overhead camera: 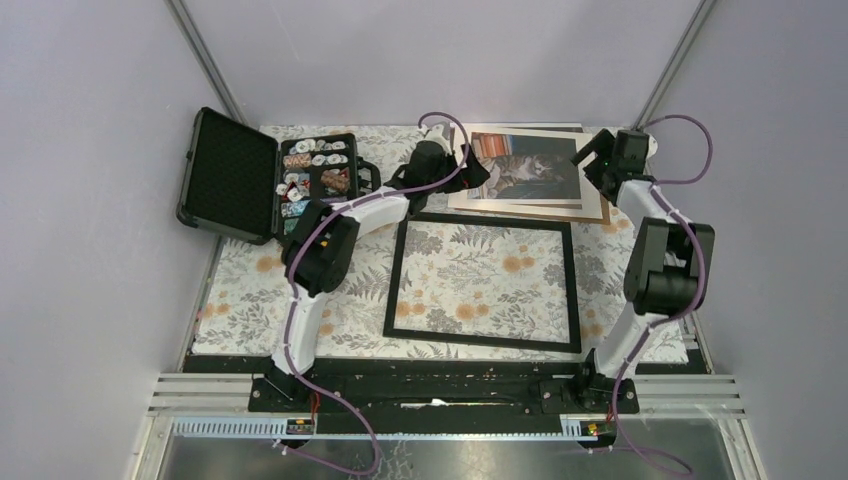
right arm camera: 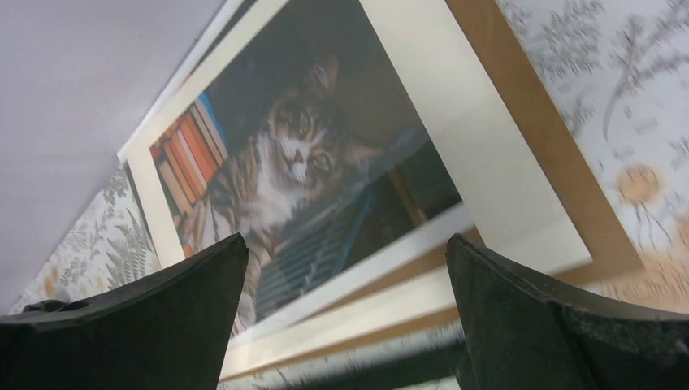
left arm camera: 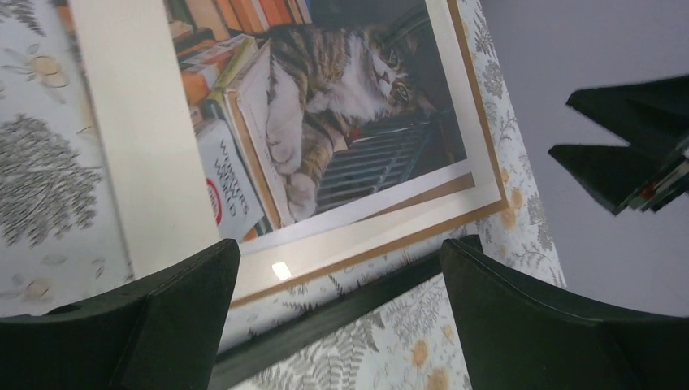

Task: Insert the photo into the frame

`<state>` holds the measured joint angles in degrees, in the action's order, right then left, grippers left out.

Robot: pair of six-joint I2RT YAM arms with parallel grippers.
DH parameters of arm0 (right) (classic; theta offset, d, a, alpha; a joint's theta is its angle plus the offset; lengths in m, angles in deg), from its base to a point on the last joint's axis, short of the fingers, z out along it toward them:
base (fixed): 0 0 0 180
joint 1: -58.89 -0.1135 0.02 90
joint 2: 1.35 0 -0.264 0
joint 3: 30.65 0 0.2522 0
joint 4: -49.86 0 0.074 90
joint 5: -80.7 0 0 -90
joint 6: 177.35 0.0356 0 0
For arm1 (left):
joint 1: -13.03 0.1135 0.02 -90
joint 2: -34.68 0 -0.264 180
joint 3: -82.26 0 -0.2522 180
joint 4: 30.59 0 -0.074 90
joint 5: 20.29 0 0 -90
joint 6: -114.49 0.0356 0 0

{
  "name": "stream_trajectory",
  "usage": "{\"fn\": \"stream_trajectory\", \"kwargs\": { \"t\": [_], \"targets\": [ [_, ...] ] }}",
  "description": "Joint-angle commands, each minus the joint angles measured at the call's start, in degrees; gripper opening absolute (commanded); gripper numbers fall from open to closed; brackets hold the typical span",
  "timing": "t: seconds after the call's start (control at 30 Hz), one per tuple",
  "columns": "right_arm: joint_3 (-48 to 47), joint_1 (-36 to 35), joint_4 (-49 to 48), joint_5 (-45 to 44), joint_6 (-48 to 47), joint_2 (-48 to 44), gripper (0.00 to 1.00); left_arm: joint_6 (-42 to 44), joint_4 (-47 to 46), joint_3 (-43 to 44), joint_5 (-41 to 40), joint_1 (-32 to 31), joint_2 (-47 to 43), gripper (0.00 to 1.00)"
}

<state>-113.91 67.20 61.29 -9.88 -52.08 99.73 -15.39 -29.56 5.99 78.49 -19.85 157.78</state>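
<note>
The left arm's black fingers [left arm camera: 154, 325] stand spread wide and empty, low over the rectangular photo of a grey tabby cat with books [left arm camera: 341, 122]; the right arm's black fingers [right arm camera: 162, 317] gape equally, empty. The photo lies under a cream mat [left arm camera: 138, 146] and on a brown board [right arm camera: 540, 122] at the floral table's [overhead camera: 260, 300] far side, just behind the thin black rectangular frame [overhead camera: 490, 221]

Seen from the frame [overhead camera: 482, 340], the photo [overhead camera: 530, 170] lies at twelve o'clock, with the left tool [overhead camera: 474, 170] at eleven and the right tool [overhead camera: 588, 158] at one, both spread wide. The open case [overhead camera: 235, 175] blocks ten o'clock. The table [overhead camera: 245, 300] at eight is passable.
</note>
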Motion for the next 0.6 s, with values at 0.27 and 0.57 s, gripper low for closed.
{"fn": "stream_trajectory", "kwargs": {
  "t": [0.27, 0.57],
  "targets": [
    [-17.88, 10.81, 2.86, 20.76, 1.39, 18.21, 1.00, 6.69, -6.73, 17.40, 1.96, -2.27, 14.52, 0.99],
    [-21.94, 10.93, 7.08, 20.70, -2.59, 23.44, 1.00, 10.75, -6.42, 19.35, 4.45, -3.32, 16.02, 0.99]
  ]
}}
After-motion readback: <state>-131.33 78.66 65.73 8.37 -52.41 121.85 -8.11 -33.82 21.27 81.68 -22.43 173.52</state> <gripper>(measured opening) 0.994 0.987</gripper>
